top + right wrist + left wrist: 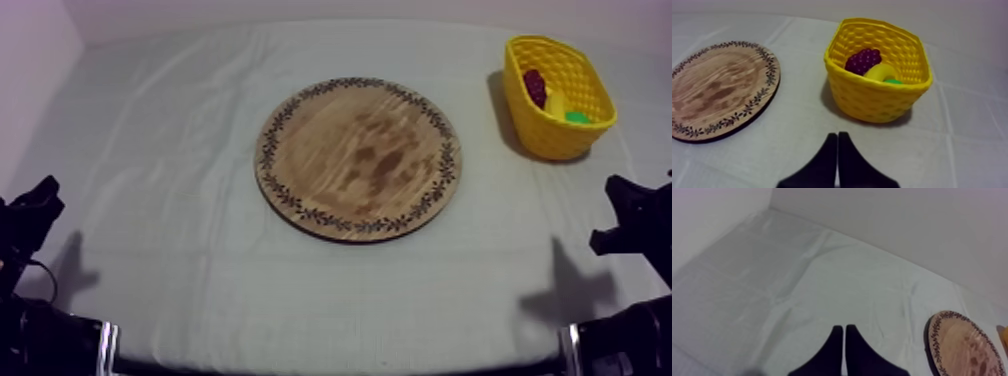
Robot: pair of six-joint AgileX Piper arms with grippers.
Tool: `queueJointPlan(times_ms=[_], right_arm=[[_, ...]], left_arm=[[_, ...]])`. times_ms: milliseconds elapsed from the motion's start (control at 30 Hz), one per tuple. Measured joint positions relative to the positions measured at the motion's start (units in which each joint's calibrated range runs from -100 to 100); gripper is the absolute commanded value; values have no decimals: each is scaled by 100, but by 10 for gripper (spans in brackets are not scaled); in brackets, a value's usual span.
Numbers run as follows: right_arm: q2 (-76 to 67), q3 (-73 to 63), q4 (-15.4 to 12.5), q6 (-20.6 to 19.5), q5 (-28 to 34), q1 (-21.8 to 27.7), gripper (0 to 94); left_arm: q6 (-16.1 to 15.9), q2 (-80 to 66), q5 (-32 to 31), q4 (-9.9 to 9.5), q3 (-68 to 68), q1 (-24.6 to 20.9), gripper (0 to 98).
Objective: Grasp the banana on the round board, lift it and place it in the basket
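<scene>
In yellow basket (872, 102), banana (881, 71) beside grapes (862, 60) — wooden board (717, 85) near it

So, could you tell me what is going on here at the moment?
Nothing is being handled. The banana lies in the yellow basket with the grapes, and the wooden board is bare. The left gripper and right gripper are both shut on nothing, raised at their own sides.

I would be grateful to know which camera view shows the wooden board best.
The top view: the whole wooden board shows, its rim complete. The right wrist view crops it beside the yellow basket; the left wrist view catches one edge.
</scene>
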Motion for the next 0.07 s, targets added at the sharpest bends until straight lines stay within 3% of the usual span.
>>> queueJointPlan(times_ms=[67], right_arm=[[0,0,-6,8,0,2,6]], left_arm=[[0,0,0,0,0,0,1]])
